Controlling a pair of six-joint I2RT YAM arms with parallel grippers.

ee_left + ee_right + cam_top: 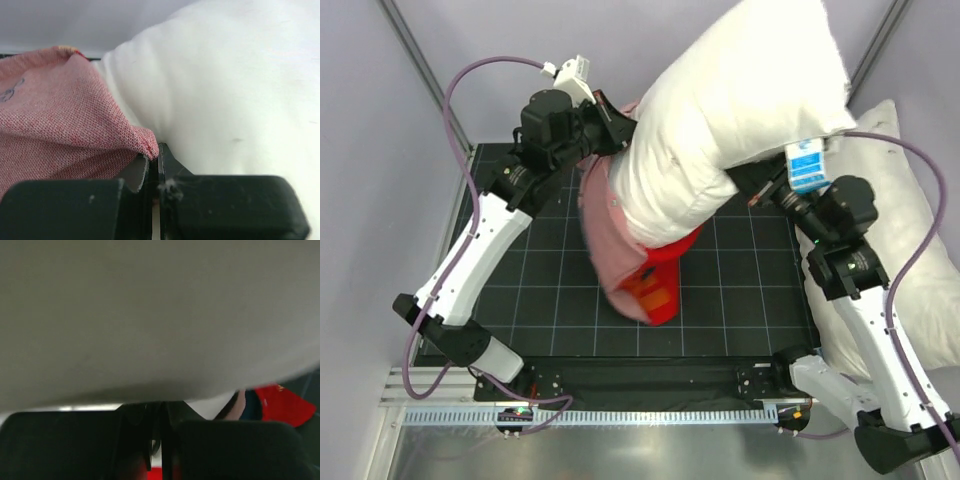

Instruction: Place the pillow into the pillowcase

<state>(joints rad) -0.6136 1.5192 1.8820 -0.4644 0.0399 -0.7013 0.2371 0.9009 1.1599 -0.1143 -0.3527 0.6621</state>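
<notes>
Partly inside pillowcase, pillow; left fingers clamped on case edge, right fingers closed

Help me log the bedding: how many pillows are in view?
2. One pillow is raised mid-scene, its lower end inside the pillowcase; the other pillow lies at the right, partly behind the right arm.

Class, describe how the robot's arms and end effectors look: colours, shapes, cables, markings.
The left arm and right arm have white rounded shells with black joints. A lilac cable loops along each. The right wrist carries a blue-and-white label. The left end effector and right end effector have black blocky fingers.
</notes>
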